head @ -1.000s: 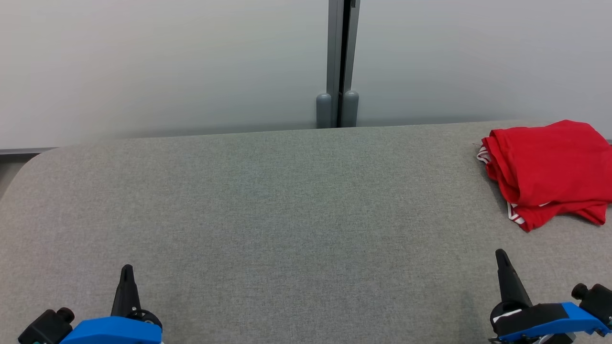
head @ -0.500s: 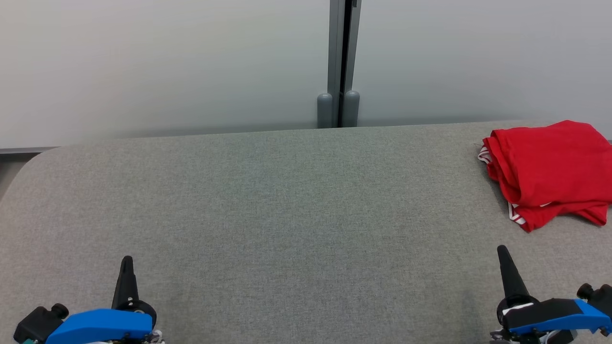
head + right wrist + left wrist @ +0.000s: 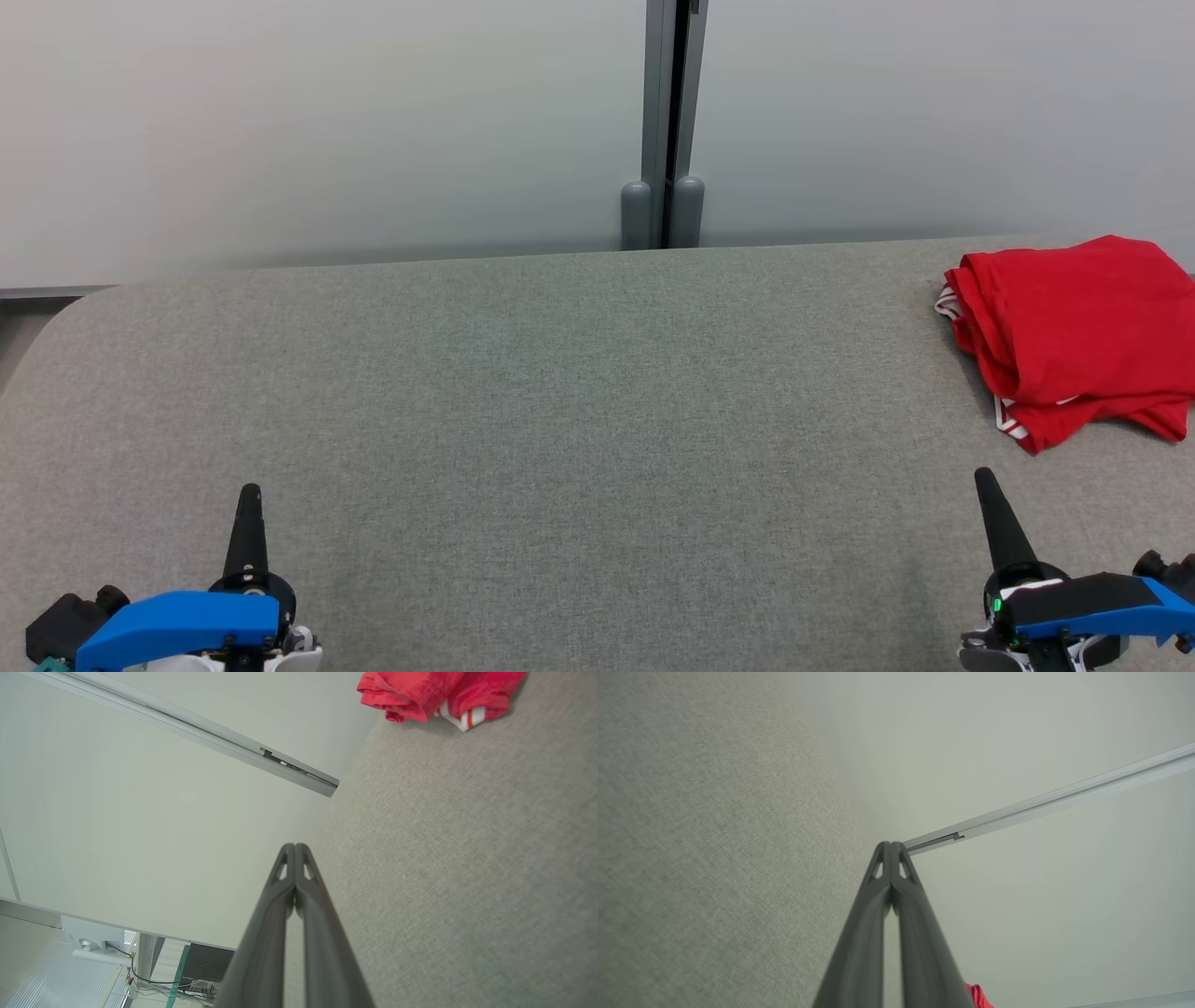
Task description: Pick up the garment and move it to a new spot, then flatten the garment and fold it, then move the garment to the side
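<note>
Right, both arms sit low at the near edge of the grey surface [image 3: 579, 392]. The left gripper [image 3: 249, 493] is at the lower left of the head view, its two dark fingers pressed together into one spike above a blue housing [image 3: 177, 623]. From the left wrist camera those fingers meet tip to tip: jaws closed, empty, hovering over bare grey fabric.

Over on the other side, the right gripper [image 3: 983, 478] mirrors it at the lower right, with the same single dark spike and jaws closed on nothing. The right wrist view confirms this, with both fingers touching along their ends.

Now the garment [image 3: 1074, 341]: it is red with white-striped trim and lies on the far right of the surface, close to the back edge. It is in a loosely folded heap, several layers showing along its left side. The right edge of the head view cuts it off. It sits beyond the right gripper and clear of it, with no contact, and well apart from the left gripper. In the right wrist view it lies at the top, striped hem peeking out underneath. In the left wrist view a red sliver shows at the bottom edge beside the fingers.

Behind the surface stand pale wall panels, joined by a grey post [image 3: 674, 112].
</note>
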Tool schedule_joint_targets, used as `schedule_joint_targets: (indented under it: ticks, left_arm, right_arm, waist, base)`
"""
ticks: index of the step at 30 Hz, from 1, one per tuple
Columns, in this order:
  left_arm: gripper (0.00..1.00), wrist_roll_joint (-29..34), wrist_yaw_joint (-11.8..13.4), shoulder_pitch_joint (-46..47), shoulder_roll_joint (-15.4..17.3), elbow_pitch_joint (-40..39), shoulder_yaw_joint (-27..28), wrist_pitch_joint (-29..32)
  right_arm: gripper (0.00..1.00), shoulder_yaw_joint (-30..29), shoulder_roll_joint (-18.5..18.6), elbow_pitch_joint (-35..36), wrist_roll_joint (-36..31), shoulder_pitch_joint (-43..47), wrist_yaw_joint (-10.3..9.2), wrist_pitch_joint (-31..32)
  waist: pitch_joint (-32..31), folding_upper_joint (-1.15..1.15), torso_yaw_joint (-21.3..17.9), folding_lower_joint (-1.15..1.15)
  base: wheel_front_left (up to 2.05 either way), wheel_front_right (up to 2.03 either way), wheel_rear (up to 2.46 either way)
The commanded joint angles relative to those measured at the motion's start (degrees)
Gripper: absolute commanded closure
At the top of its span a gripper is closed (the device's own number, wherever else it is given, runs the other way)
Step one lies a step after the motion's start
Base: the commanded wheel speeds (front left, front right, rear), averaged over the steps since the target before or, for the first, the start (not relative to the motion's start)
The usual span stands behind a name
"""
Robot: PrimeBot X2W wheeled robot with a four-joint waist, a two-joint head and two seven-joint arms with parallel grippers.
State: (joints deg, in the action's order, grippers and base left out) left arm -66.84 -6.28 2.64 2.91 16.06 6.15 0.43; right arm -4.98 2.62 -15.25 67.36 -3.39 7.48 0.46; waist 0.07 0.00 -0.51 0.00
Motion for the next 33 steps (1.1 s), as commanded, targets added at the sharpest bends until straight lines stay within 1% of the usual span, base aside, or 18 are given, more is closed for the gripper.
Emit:
schedule_joint_targets:
  ticks: [1,19,33]
  left_arm:
    - [1.0,-1.8,-0.4,1.6,0.1,-0.8,0.1,0.5]
    - [1.0,-11.6,-0.8,2.6,0.0,-1.3,0.2,2.9]
    - [1.0,-17.7,-1.1,3.2,0.0,-1.6,0.3,4.4]
  right_arm:
    - [1.0,-0.3,0.3,0.8,1.9,-1.5,0.02,0.5]
    - [1.0,-0.8,0.4,1.0,11.4,-2.2,0.02,2.8]
    - [1.0,-1.2,0.4,1.2,17.4,-2.5,0.02,4.4]
  waist:
    - [0.0,0.0,0.0,0.0]
    - [0.0,0.0,0.2,0.0]
    - [0.1,0.0,0.3,0.0]
  base:
    - [0.0,0.0,0.0]
    - [0.0,0.0,0.0]
    - [0.0,0.0,0.0]
